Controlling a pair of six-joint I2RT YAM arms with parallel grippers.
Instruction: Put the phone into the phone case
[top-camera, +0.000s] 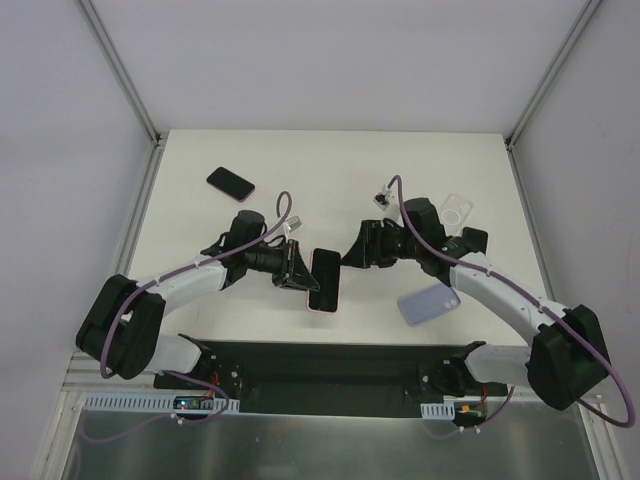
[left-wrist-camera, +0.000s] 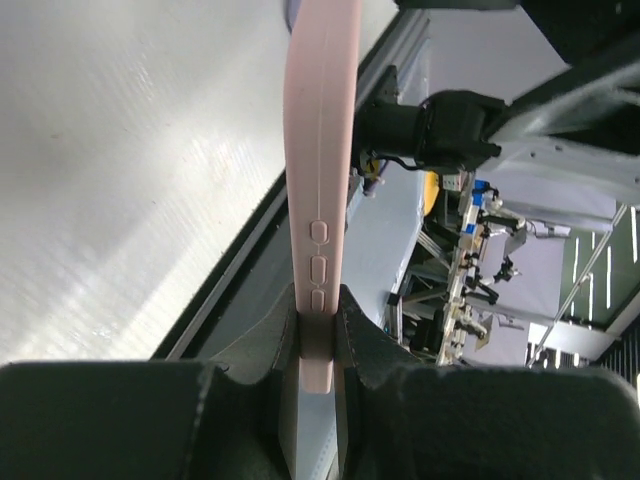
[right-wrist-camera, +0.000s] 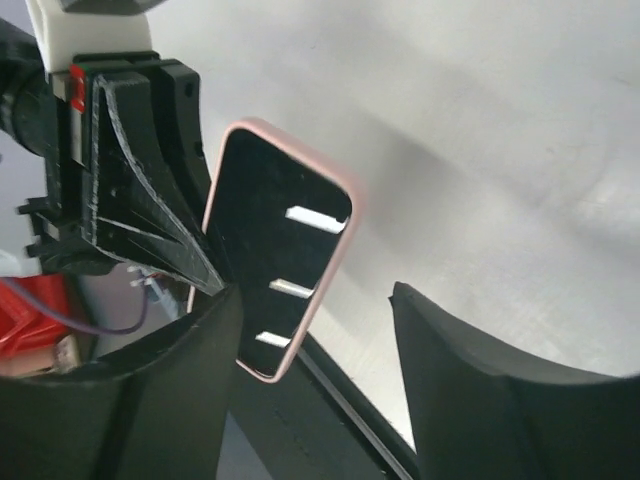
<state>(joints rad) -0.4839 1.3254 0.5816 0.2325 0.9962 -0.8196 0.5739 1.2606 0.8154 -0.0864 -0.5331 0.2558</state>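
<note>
**One pink-edged phone (top-camera: 323, 280) gripped, frame centre**

Left gripper (top-camera: 300, 275) clamped tight on one end of the phone; pink side edge runs up between its fingers (left-wrist-camera: 360, 345). Right gripper (top-camera: 352, 250) spread wide at the phone's upper end, gripping nothing. Lavender case (top-camera: 430, 303) flat on table (top-camera: 330, 160), lower right, apart. Farther back: clear case (top-camera: 455, 210) right, black phone (top-camera: 231, 183) upper left.

The left arm (top-camera: 190, 285) and right arm (top-camera: 497, 295) pair white shells with bulky black joints, purple cables (top-camera: 284, 196) looping alongside. Matte black fingers (right-wrist-camera: 480, 400) fill the right wrist view toward 5 o'clock.
</note>
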